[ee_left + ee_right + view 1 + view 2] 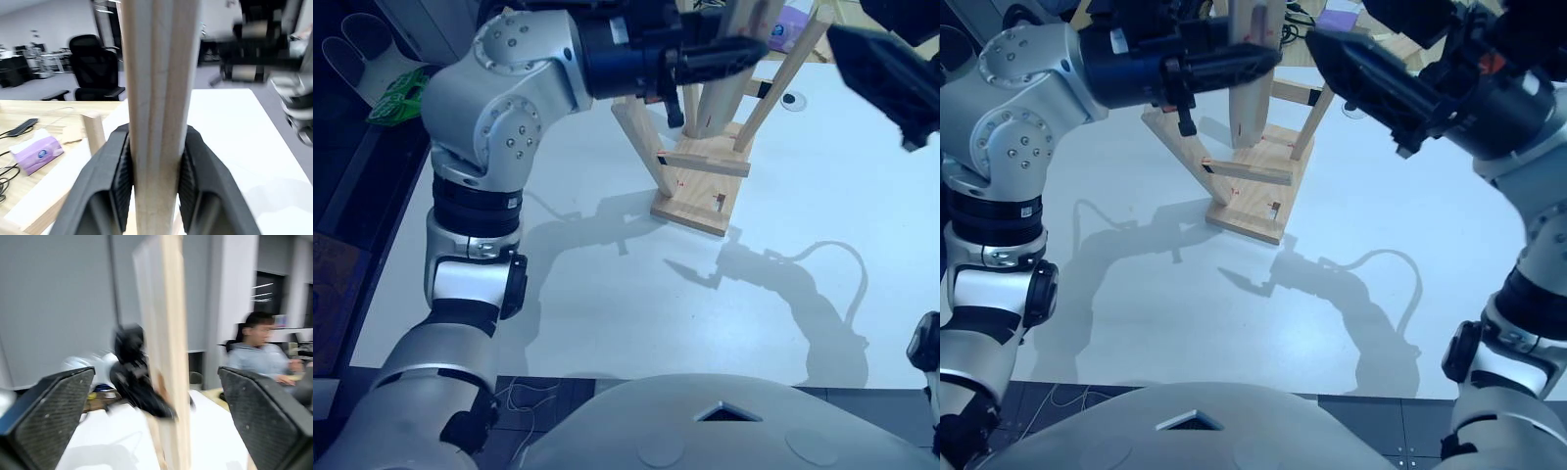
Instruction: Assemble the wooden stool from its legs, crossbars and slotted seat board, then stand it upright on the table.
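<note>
1 stool (700, 166) seat-down on table (607, 313), left gripper (155, 161) clamped on 1 leg (159, 73), right gripper (159, 416) spread wide nearby

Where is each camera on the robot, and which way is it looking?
Left eye: on the head, looking forward and down at the table and upturned stool; the left arm shows.
Right eye: beside it, same scene; the right arm shows too.
Left wrist: on the left arm, looking along its fingers, shut on a leg.
Right wrist: on the right arm, looking between its open fingers at a leg.
Shared: both eyes see the stool; both wrists see a leg.
</note>
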Available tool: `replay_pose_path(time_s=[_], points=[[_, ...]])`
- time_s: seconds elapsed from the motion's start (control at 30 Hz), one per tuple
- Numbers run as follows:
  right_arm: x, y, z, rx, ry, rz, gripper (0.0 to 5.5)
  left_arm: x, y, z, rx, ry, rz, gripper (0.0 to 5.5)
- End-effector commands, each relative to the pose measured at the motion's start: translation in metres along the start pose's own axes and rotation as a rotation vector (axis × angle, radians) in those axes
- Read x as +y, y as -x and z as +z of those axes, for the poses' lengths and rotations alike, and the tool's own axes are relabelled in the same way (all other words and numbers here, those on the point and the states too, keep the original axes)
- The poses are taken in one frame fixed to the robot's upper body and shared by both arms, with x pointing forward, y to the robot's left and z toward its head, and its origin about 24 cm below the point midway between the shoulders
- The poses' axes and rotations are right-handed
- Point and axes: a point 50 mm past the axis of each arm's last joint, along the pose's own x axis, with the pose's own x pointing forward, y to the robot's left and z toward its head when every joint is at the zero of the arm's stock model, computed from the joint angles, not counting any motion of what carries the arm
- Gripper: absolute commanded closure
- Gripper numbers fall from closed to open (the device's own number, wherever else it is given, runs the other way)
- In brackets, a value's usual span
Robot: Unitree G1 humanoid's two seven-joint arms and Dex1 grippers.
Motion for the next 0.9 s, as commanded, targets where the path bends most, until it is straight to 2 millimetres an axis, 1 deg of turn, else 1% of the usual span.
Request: replay_pose_path(time_s=[0.03,0.17,0.23,0.33,0.43,0.57,0.63,0.7,0.77,0.83,0.9], points=[[0.001,-0.005,0.017,-0.002,-0.005,0.050,0.83,0.001,0.003,0.002,0.035,-0.050,-0.054,4.46],[0.004,-0.008,0.017,0.029,-0.009,0.085,0.83,-0.002,0.005,-0.002,0.069,-0.062,-0.113,4.46],[0.005,-0.010,0.014,0.056,-0.011,0.102,1.20,-0.005,0.006,-0.002,0.075,-0.067,-0.149,4.46],[0.008,-0.014,0.010,0.091,-0.012,0.136,1.61,-0.010,0.006,-0.003,0.093,-0.079,-0.198,4.46],[0.010,-0.016,0.005,0.145,0.015,0.155,2.26,-0.015,0.003,-0.004,0.107,-0.094,-0.240,4.46],[0.013,-0.022,-0.001,0.152,0.010,0.185,3.01,-0.024,0.000,-0.005,0.113,-0.102,-0.287,4.46],[0.015,-0.024,-0.004,0.152,0.005,0.196,3.26,-0.028,-0.001,-0.008,0.120,-0.096,-0.302,4.46],[0.016,-0.025,-0.006,0.151,0.000,0.203,3.66,-0.030,-0.001,-0.012,0.128,-0.087,-0.310,4.46],[0.017,-0.026,-0.008,0.153,-0.004,0.208,3.87,-0.032,-0.001,-0.014,0.132,-0.077,-0.317,4.46],[0.020,-0.027,-0.009,0.153,-0.014,0.221,4.32,-0.035,-0.001,-0.017,0.138,-0.070,-0.327,4.46],[0.022,-0.027,-0.010,0.154,-0.021,0.231,4.36,-0.037,-0.001,-0.019,0.144,-0.067,-0.332,4.46]])
